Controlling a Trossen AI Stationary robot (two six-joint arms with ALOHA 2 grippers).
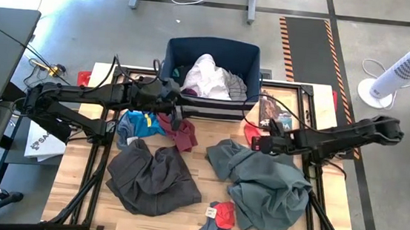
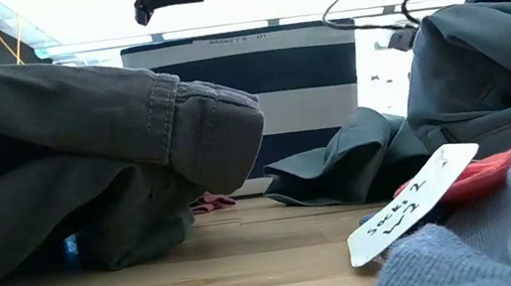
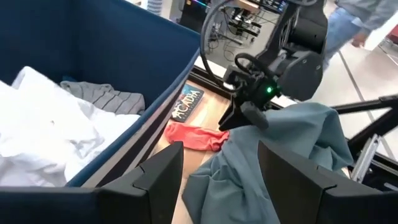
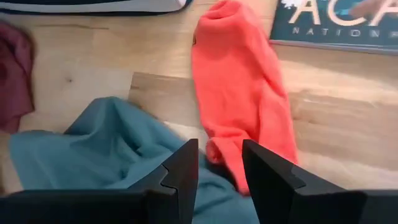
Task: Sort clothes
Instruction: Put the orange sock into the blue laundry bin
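Note:
A navy striped bin (image 1: 210,78) at the table's far edge holds a white piece (image 1: 207,76) and a grey striped one. On the table lie a grey-green shirt (image 1: 266,184), dark trousers (image 1: 151,176), a blue piece (image 1: 139,124), a maroon piece (image 1: 182,133), a red sock (image 4: 242,93) and two small socks (image 1: 218,216). My right gripper (image 4: 219,149) is open and points steeply down. Its fingers stand over the red sock's end, where it meets the shirt's edge (image 4: 112,143). My left gripper (image 3: 219,149) hangs open and holds nothing at the bin's front left corner.
A flat printed card (image 4: 336,25) lies on the wood beside the red sock, near the bin's right front corner. The paper tag (image 2: 414,201) lies on the small socks at the near edge. Bare wood shows between the trousers and the shirt. A person walks beyond the table.

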